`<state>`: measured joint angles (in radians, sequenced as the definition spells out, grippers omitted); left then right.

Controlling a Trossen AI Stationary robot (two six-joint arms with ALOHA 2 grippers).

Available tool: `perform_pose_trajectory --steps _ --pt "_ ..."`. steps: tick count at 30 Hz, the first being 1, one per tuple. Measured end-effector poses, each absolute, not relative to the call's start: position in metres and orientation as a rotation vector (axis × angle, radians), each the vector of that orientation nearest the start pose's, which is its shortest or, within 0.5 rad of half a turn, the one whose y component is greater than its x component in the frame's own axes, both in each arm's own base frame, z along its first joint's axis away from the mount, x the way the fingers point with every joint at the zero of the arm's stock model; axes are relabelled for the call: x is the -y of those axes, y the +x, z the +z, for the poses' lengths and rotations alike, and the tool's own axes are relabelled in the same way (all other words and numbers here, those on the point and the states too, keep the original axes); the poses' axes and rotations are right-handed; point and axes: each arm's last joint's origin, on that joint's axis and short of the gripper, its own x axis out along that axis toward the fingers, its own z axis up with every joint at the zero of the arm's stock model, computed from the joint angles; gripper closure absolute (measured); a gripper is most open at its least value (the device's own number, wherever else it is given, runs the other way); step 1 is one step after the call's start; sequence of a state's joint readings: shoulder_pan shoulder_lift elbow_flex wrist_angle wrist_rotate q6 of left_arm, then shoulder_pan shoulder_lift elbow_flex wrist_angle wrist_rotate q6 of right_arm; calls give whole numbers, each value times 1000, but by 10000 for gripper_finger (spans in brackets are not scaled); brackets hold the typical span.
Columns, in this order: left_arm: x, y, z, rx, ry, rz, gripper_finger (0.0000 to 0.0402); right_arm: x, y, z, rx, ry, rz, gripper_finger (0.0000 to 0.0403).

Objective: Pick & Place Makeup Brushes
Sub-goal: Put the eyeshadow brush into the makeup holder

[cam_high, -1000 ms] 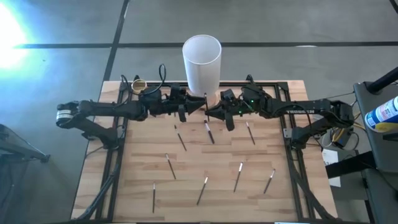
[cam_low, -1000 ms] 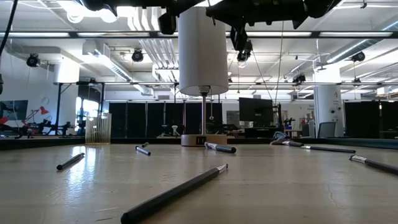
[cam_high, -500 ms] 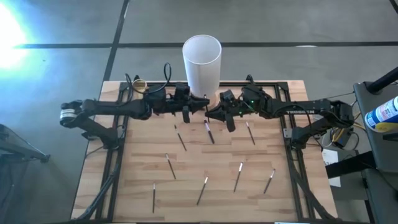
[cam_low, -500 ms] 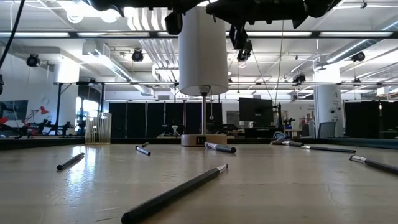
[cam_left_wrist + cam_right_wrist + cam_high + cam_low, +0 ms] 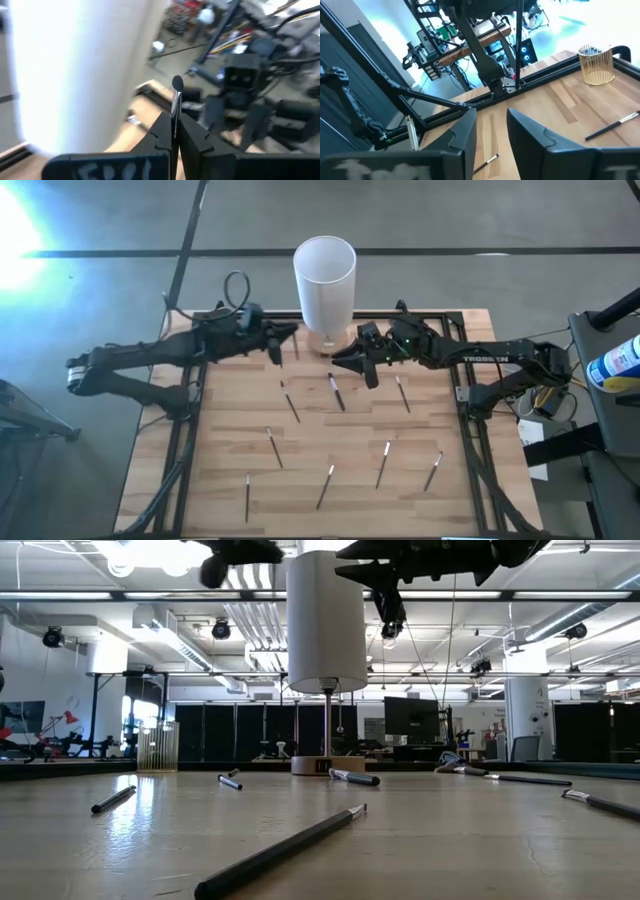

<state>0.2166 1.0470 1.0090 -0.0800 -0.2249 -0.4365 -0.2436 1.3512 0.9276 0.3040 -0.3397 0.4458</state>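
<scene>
While L hand [image 5: 175,131] grips brush [image 5: 176,97], raised.

- Both arms are dark, jointed, slim links.
- The left arm [image 5: 150,358] carries a looped black cable and a pale band at its base.
- The right arm [image 5: 480,358] bears white lettering and a small green light.
- The fingers [image 5: 462,132] are black and angular.

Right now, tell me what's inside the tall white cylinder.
From above, the white cylinder shows only a pale, bare-looking interior; its depths are hidden. The left gripper pinches a makeup brush beside it.
</scene>
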Motion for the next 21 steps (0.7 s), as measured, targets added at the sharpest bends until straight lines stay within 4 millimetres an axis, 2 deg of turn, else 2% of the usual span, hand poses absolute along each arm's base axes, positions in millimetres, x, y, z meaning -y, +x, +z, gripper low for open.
perform_pose_trajectory --steps 3,6,10,14,17,21 --pt "-56 207 364 -49 -408 525 392 65 297 305 -130 471 68 326" --pt "-65 195 345 -69 -404 599 392 65 297 304 -137 472 64 357" --pt "-94 180 310 -84 -405 745 392 65 296 306 -131 467 65 389" --pt "-130 157 283 -30 -422 921 392 65 295 306 -135 468 63 394" --pt "-152 137 271 -7 -428 1076 392 65 295 306 -134 469 60 394" --pt "-168 114 266 -6 -389 1279 392 65 295 306 -136 476 59 394"
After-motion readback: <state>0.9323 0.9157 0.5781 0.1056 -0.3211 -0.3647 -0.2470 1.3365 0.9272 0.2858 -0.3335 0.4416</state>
